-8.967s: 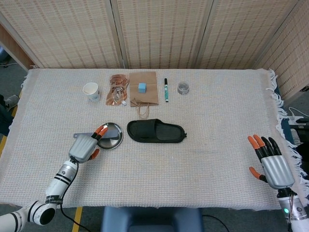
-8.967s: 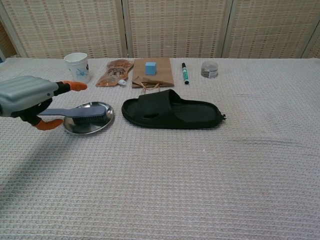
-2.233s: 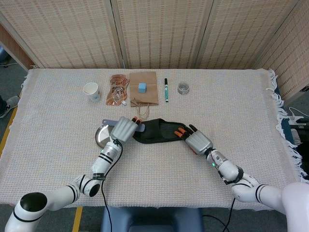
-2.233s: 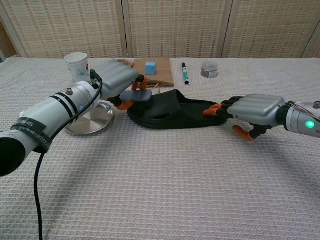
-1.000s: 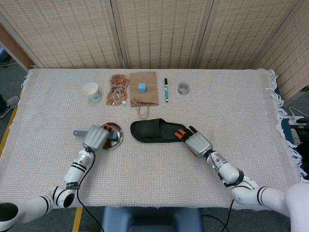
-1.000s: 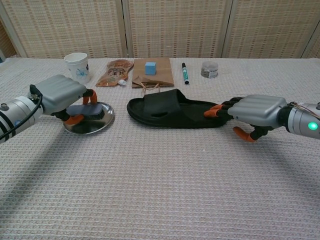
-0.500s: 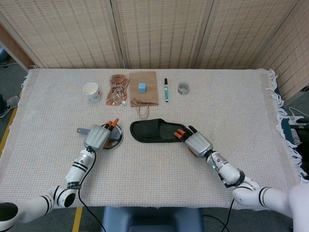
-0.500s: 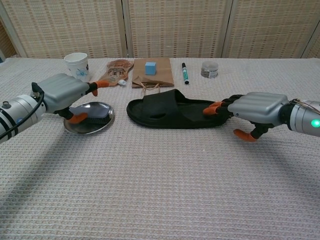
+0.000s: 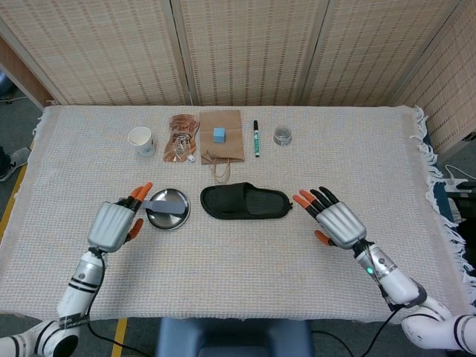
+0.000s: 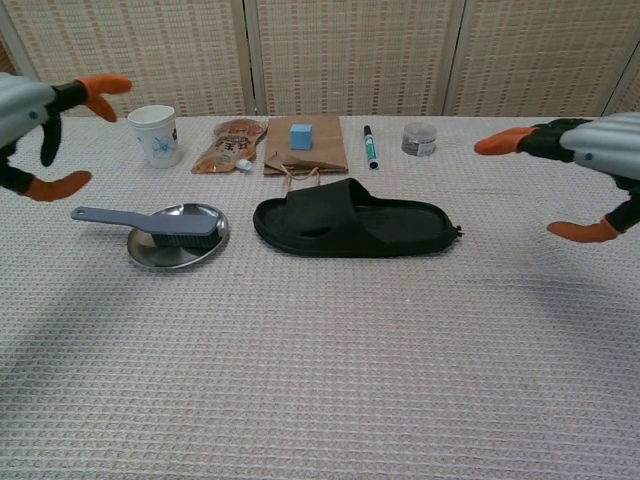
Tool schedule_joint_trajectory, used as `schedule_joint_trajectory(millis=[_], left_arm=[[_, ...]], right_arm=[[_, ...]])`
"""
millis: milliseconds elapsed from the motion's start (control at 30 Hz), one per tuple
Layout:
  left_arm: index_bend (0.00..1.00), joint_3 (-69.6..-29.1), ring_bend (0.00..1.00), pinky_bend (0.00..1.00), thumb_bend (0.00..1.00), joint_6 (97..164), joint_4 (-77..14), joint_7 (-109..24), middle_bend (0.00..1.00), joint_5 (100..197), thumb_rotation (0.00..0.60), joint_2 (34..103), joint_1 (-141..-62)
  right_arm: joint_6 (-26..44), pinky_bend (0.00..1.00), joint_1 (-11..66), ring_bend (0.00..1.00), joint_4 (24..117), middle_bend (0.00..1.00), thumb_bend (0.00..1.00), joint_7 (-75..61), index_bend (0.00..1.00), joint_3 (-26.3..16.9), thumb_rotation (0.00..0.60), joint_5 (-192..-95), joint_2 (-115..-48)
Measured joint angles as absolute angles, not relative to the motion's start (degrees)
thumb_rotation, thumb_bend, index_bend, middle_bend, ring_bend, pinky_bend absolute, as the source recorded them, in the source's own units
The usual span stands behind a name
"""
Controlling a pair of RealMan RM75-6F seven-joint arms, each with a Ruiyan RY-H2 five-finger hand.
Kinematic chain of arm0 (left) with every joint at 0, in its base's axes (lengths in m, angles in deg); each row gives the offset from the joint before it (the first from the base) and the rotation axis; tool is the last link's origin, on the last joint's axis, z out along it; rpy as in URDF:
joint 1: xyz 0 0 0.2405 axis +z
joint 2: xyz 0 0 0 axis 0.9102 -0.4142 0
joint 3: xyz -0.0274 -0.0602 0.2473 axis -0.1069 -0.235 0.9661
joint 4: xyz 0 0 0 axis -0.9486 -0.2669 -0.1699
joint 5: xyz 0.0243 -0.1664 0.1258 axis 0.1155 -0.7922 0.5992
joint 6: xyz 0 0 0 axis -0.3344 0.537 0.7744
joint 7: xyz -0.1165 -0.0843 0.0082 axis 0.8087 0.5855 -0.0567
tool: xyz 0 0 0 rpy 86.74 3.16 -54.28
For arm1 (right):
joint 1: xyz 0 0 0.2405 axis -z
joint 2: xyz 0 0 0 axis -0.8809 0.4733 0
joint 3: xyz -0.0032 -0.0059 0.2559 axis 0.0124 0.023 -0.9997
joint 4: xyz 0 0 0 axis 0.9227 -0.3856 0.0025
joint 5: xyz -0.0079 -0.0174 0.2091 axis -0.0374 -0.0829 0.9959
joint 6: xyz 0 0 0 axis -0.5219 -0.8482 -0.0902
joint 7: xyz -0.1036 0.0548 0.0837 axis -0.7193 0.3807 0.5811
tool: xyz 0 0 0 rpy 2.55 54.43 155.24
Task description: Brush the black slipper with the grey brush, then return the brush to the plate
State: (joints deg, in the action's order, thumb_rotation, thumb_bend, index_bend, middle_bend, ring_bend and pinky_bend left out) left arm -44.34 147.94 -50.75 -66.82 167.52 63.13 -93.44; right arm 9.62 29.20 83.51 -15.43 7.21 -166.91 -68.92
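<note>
The black slipper (image 9: pixel 246 201) (image 10: pixel 352 229) lies flat at the table's middle, toe end toward the left. The grey brush (image 10: pixel 150 223) (image 9: pixel 163 206) rests across the round metal plate (image 9: pixel 176 219) (image 10: pixel 180 253), its handle sticking out to the left. My left hand (image 9: pixel 113 223) (image 10: pixel 35 125) hovers left of the plate, fingers spread, holding nothing. My right hand (image 9: pixel 336 219) (image 10: pixel 578 165) is raised to the right of the slipper, fingers spread and empty, apart from the slipper.
Along the far side stand a paper cup (image 9: pixel 140 140) (image 10: pixel 154 134), a snack packet (image 9: pixel 179 137), a brown paper bag (image 9: pixel 221 136) with a blue cube (image 10: pixel 301 136) on it, a green marker (image 9: pixel 256 138) and a small jar (image 9: pixel 282 135). Screens close the back.
My left hand let go of the brush, now lying on the plate, and drew back left. My right hand lifted off the slipper's heel and moved right, opening.
</note>
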Motion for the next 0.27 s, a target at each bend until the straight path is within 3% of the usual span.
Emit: schedule_joint_trajectory(millis=[133,267], left_arm=[[0.02,-41.19,0.09,0.28,0.41,160.21,-52.62,-59.53,0.10,168.73,0.600,58.47,-82.18],[0.04,-39.54,0.02,0.16,0.41,166.51,-49.67,-49.63,0.09,168.37,0.600,56.80,-73.38]], right_arm=[[25.31,0.00,39.63,0.00,84.15,0.00,0.27,-16.25,0.00,9.00,0.600,-167.85,-66.50],[39.15,0.00,51.32,0.00,82.20,0.00,0.23,-16.40,0.00,10.31,0.600,-167.84,-66.44]])
